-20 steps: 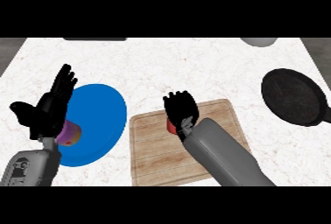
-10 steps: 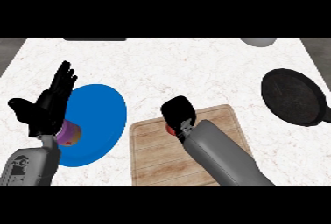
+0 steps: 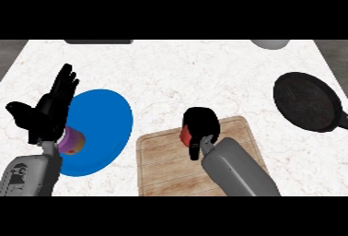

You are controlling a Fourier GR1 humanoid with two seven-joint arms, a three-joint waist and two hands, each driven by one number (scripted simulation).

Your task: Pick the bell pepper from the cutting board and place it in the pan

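Curling round the bell pepper (image 3: 184, 135) with the fingers of the right hand (image 3: 202, 122), hiding all but a red sliver at their left side, at the far end of the cutting board (image 3: 163, 170). Cannot tell its long axis or pointing under that grasp. Needs carrying rightward and beyond the fingertips to the pan (image 3: 307, 106), well apart. Left hand (image 3: 49, 108) farther off, open, by the blue plate (image 3: 103, 124).

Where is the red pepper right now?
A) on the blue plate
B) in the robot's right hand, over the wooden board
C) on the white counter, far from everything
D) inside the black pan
B: the right hand is curled round the pepper over the cutting board, while the pan sits apart at the right.
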